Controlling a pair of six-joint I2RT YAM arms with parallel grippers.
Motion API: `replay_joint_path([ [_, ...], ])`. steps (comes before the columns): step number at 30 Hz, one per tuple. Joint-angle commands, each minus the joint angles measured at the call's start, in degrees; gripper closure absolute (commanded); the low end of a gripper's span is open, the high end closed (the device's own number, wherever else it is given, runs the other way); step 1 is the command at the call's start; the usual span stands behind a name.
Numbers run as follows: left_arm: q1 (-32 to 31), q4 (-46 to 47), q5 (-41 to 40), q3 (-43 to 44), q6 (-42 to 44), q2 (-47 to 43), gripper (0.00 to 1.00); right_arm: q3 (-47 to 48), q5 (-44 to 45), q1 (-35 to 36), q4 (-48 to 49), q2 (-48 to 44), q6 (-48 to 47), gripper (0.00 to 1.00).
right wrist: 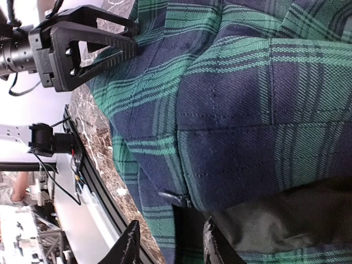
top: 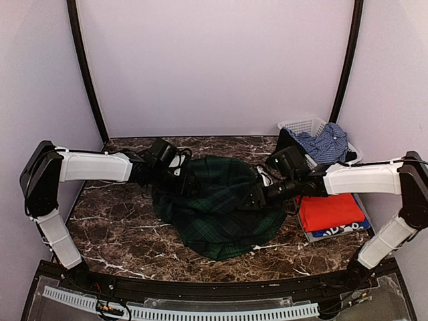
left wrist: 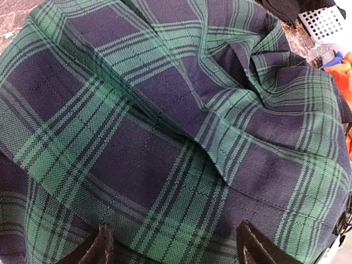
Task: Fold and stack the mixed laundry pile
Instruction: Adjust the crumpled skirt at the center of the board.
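The dark green tartan skirt (top: 214,210) lies rumpled in the middle of the marble table, and it fills the left wrist view (left wrist: 165,121) and the right wrist view (right wrist: 231,93). My left gripper (top: 178,178) rests on its far-left edge with jaws wide apart (left wrist: 176,250). My right gripper (top: 257,198) is at its right edge, jaws apart (right wrist: 173,250) over the zipper (right wrist: 175,197) and dark lining (right wrist: 275,220). A folded red-orange T-shirt (top: 331,210) lies on a blue printed T-shirt (top: 342,229). A light blue patterned shirt (top: 328,142) and a black garment (top: 287,140) sit at the basket.
The white slotted basket (top: 302,126) stands at the back right, also in the left wrist view (left wrist: 324,22). A grey tray (top: 309,235) holds the folded shirts at the right. The left gripper shows in the right wrist view (right wrist: 82,44). Bare marble (top: 114,227) lies front left.
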Motion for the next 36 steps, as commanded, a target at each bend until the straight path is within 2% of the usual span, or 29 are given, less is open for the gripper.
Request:
replay_joint_path([
  [1, -0.22, 1.16, 0.49, -0.79, -0.57, -3.3, 0.24, -1.21, -1.6, 0.33, 5.84, 0.31, 6.33, 0.65],
  [5, -0.16, 2.2, 0.65, -1.0, -0.66, -3.08, 0.23, -3.25, -1.34, 0.76, 10.63, 1.17, 9.26, 0.59],
  [9, -0.2, 2.86, 1.39, -1.08, -0.88, -3.22, 0.22, -1.06, 1.1, 0.78, 12.27, 4.19, 9.31, 0.6],
  [14, -0.22, 3.13, 2.35, -1.05, -1.51, -4.19, 0.21, 1.49, 7.8, 0.76, 11.93, 4.13, 9.54, 0.69],
  [19, -0.21, 3.64, 2.13, -1.54, -1.28, -5.26, 0.2, 2.08, 11.66, 0.8, 15.5, 0.95, 7.5, 0.79],
  [21, -0.22, 4.28, 2.35, -1.89, -0.71, -5.88, 0.2, 3.73, 12.55, 0.84, 15.44, 1.12, 4.27, 0.91],
  [22, -0.22, 4.53, 2.41, -2.15, -0.37, -6.17, 0.2, 5.22, 12.88, 0.74, 14.5, 1.88, 2.57, 1.0],
  [29, -0.36, 10.89, -0.02, -6.2, 5.44, -17.05, 0.16, 19.69, 11.53, 0.91, 1.2, 2.36, -15.82, 1.0],
  [36, -2.12, 24.32, 2.82, -16.07, 21.35, -32.87, 0.15, 30.75, 5.53, 4.22, -15.11, -2.25, -30.34, 1.0],
])
